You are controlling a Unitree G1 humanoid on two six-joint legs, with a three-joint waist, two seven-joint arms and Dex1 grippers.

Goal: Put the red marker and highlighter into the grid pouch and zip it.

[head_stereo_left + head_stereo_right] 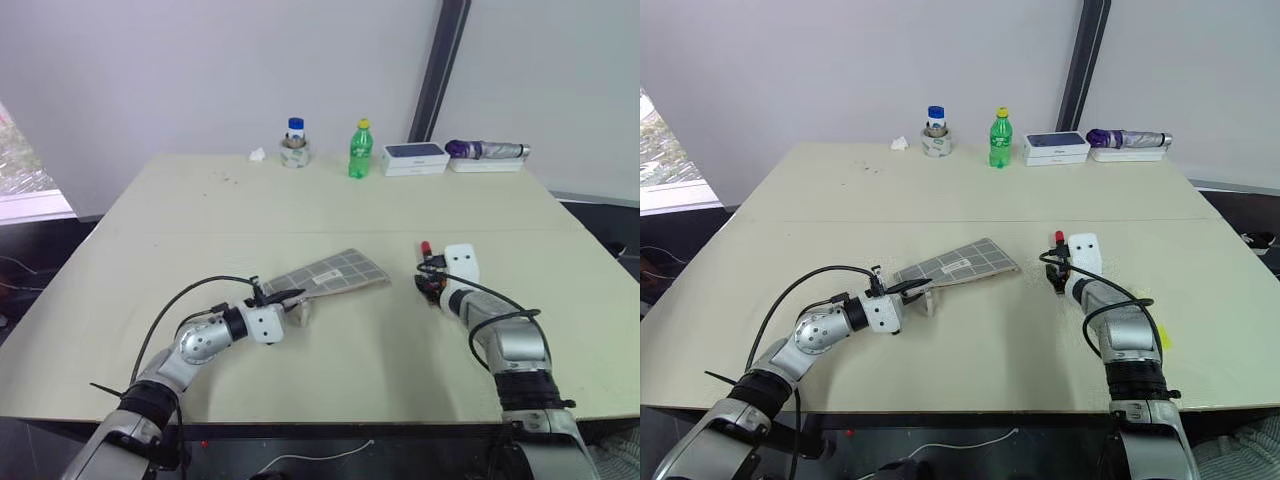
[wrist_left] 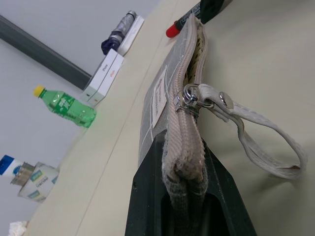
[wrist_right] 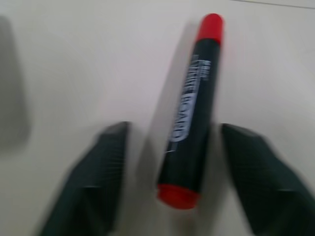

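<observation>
The grid pouch (image 1: 335,272) lies grey and flat at mid-table, its near end lifted in my left gripper (image 1: 290,297), which is shut on it. In the left wrist view the pouch's (image 2: 162,93) zipper stands open, with the silver pull (image 2: 189,96) and a white strap loop close to the fingers. To the right lies the red marker (image 1: 425,247), black-barrelled with red ends. My right gripper (image 3: 174,129) is open and straddles the marker (image 3: 192,113), one finger on each side with a gap. A pale yellow streak (image 1: 1162,340) beside my right forearm may be the highlighter, mostly hidden.
Along the table's far edge stand a blue-capped jar (image 1: 294,145), a green bottle (image 1: 361,150), a white-and-blue box (image 1: 413,157) and a purple folded umbrella (image 1: 487,151) on a white box. A crumpled white scrap (image 1: 257,154) lies by the jar.
</observation>
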